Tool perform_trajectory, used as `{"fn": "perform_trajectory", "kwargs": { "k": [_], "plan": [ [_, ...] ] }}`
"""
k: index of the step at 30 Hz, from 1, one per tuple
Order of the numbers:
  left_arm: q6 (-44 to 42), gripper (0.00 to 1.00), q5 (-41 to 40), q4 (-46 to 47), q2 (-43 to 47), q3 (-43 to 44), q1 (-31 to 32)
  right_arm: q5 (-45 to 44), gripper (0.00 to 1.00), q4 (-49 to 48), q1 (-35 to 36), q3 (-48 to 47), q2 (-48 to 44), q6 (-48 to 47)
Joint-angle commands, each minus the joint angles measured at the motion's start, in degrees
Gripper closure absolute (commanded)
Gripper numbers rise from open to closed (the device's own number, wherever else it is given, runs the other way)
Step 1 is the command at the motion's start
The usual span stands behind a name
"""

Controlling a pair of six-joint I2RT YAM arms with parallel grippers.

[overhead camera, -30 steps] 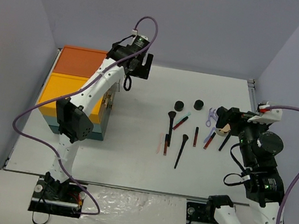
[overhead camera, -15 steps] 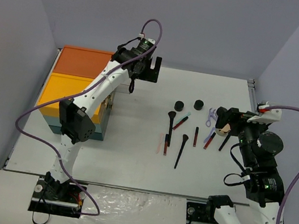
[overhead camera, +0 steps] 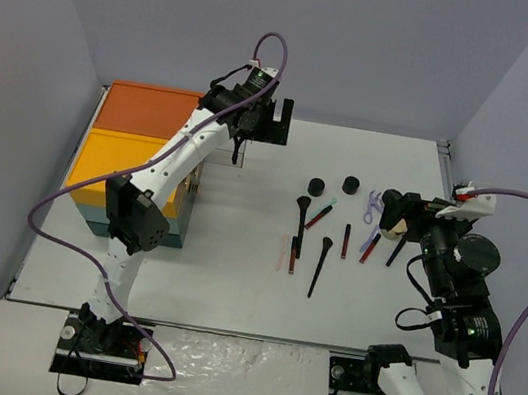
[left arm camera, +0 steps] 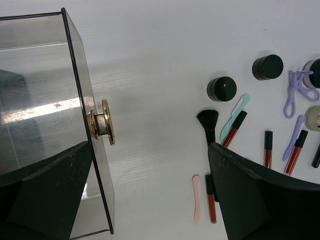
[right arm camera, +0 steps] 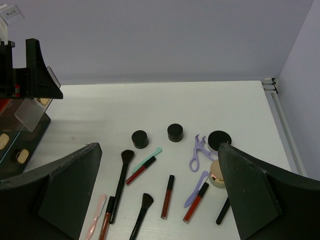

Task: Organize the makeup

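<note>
Left gripper [left arm camera: 150, 145] and right gripper [right arm camera: 159, 145] wide, empty; gold knob [left arm camera: 103, 125] close-up only in left wrist view.

Nothing legible right now: the black jars [left arm camera: 221, 88] and red sticks [left arm camera: 268, 148] show no lettering, brand or number.

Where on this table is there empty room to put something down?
Bare table lies between the orange-topped box and the long brushes, and along the near edge. The right-middle is crowded: black jars, brushes, red sticks, lilac loop.

Four red sticks [right arm camera: 170, 190], two bristled black brushes [right arm camera: 120, 186], one lilac loop [right arm camera: 196, 149].
</note>
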State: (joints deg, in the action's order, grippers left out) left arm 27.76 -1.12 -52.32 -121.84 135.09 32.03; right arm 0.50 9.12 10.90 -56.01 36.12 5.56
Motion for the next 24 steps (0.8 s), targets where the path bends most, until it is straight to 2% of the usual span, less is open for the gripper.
{"fn": "perform_trajectory", "kwargs": {
  "k": [1, 8, 12, 18, 24],
  "plan": [
    [1.3, 0.03, 1.1, 3.8, 3.1, 3.6, 0.8, 0.9, 0.0, -2.8, -0.2, 0.0, -0.3, -0.4],
    [-2.1, 0.03, -3.0, 0.6, 5.9, 6.6, 0.8, -0.3, 0.0, -2.0, -0.2, -0.2, -0.2, 0.2],
    [-5.4, 0.03, -7.5, 0.5, 11.0, 4.9, 0.8, -1.4, 0.0, -1.0, -0.2, -0.4, 1.4, 1.8],
    [-10.3, 0.03, -11.8, 2.5, 21.0, -4.0, 0.8, -7.3, 0.0, 6.5, -0.2, -2.8, 9.5, 7.0],
    [-12.2, 0.03, -12.0, 5.9, 33.3, -20.6, 0.7, -10.4, 0.02, 11.5, -0.2, -2.6, 18.4, 11.8]
  ]
}}
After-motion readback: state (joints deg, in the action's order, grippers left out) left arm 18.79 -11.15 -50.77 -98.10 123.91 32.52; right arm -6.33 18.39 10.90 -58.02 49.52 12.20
